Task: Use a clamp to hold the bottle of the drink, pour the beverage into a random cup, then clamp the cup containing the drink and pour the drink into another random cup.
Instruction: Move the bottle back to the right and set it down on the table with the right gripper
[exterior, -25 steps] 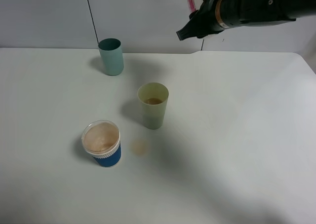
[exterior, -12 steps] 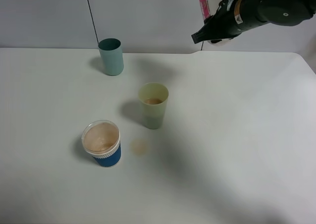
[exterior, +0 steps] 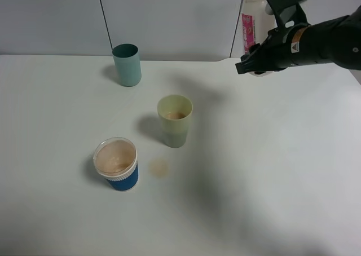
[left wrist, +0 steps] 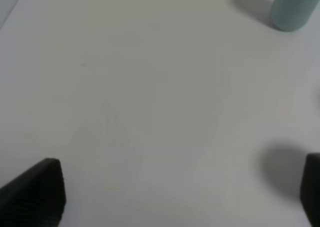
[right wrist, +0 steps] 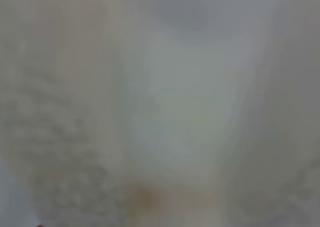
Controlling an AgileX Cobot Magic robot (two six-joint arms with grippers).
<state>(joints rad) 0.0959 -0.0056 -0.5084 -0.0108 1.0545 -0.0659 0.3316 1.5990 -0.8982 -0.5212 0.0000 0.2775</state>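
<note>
1 white table (exterior: 271, 171) fills most of the high view, with a pale wall behind it at 12 o'clock. Taking the table as a dial with 12 at that wall, the black right arm reaches in from 3 o'clock and ends at about 1 o'clock, over the far edge. Its right clamp (exterior: 255, 65) is closed around the lower part of the bottle (exterior: 252, 25), holding it upright and off the table, neck up and red-pink label facing 9 o'clock. The right wrist view is only a pale blur of the bottle (right wrist: 190, 97) pressed close to the lens.

3 cups stand upright and well apart. The blue cup (exterior: 120, 179) with the white rim sits at 8 o'clock, and the pinkish-brown beverage (exterior: 115, 157) stands high in it. The yellow-green cup (exterior: 175, 129) stands near the centre with a little brown liquid at its bottom. The teal cup (exterior: 127, 67) stands at 11 o'clock; its inside cannot be seen.

1 small tan spill (exterior: 159, 168) lies on the table at 3 o'clock from the blue cup.

In the left wrist view, the left clamp (left wrist: 172, 192) hangs over bare table with its 2 black fingertips spread wide, gripping nothing.
</note>
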